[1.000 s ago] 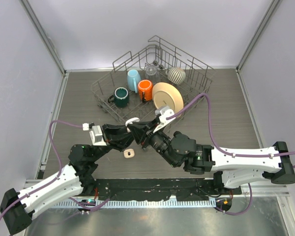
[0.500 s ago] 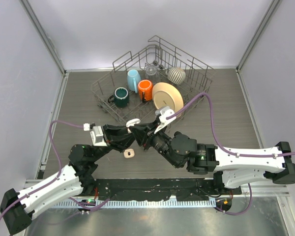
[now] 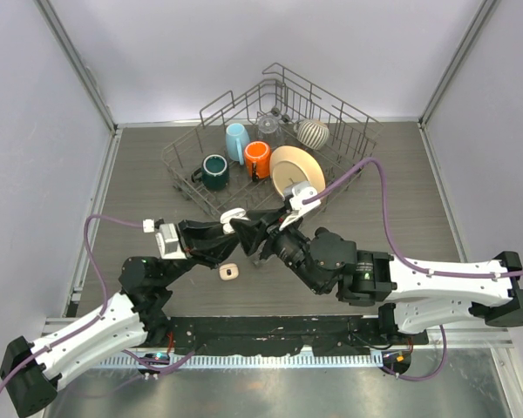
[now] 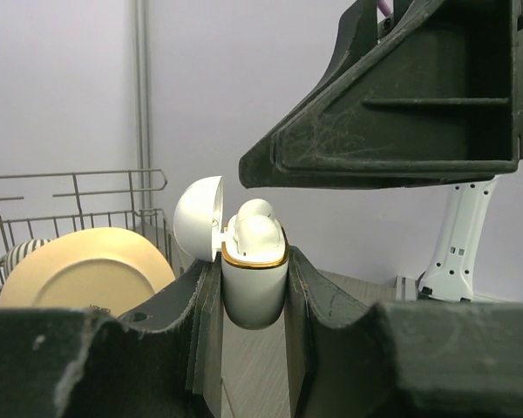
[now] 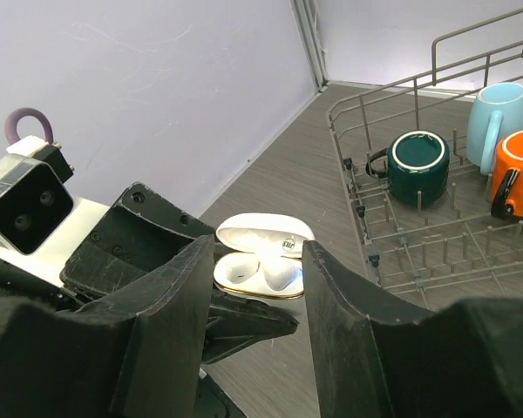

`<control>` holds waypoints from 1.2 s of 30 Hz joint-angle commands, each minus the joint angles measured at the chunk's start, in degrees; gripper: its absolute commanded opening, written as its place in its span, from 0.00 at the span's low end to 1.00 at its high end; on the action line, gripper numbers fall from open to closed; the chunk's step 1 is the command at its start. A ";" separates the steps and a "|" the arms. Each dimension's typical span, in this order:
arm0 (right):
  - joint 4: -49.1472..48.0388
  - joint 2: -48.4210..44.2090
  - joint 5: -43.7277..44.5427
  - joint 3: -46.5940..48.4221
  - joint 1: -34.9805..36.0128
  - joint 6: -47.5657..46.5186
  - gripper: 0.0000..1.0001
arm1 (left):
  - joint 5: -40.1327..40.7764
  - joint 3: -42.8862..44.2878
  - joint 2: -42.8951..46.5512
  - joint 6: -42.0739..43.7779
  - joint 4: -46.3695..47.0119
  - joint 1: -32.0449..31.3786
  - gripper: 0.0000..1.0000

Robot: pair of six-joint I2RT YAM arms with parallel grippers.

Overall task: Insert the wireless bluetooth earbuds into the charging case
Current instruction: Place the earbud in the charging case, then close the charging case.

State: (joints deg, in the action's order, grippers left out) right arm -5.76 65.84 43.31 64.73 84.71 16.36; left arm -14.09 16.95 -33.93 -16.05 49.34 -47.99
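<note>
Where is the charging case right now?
Left wrist view, centre: the charging case, lid open, is held by the left gripper, with the cream plate behind at left.

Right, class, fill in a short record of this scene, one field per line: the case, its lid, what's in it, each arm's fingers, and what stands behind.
charging case: white with a gold rim, held upright off the table
lid: hinged open
earbuds: white, sitting in the case
left fingers: shut on the case's sides
right fingers: open, close over the case, holding nothing
dish rack: behind the arms, with a dark green mug, an orange mug, a pale blue mug and a cream plate
</note>
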 commanded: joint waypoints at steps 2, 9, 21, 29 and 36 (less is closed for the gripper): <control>-3.03 -3.70 -0.42 3.12 0.02 -0.72 0.52 | -0.94 1.68 0.71 0.76 1.99 0.00 0.00; 8.02 -2.83 5.37 11.27 -0.42 2.18 0.54 | -2.43 1.51 2.29 1.11 -1.35 0.00 0.00; 32.48 7.01 -20.00 22.46 -16.50 19.41 0.54 | -13.33 5.11 1.24 1.03 -3.99 0.00 0.00; 33.53 6.50 -28.53 19.92 -16.86 19.15 0.46 | -12.28 5.81 0.97 1.64 -5.83 -0.09 0.00; 33.01 -0.27 -34.60 11.13 -16.59 20.64 0.39 | -8.24 5.38 1.06 1.90 -7.15 0.00 0.00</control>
State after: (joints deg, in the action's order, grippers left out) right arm 28.29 70.06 14.22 79.75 67.70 35.53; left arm -25.36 20.45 -32.88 -15.27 41.65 -47.99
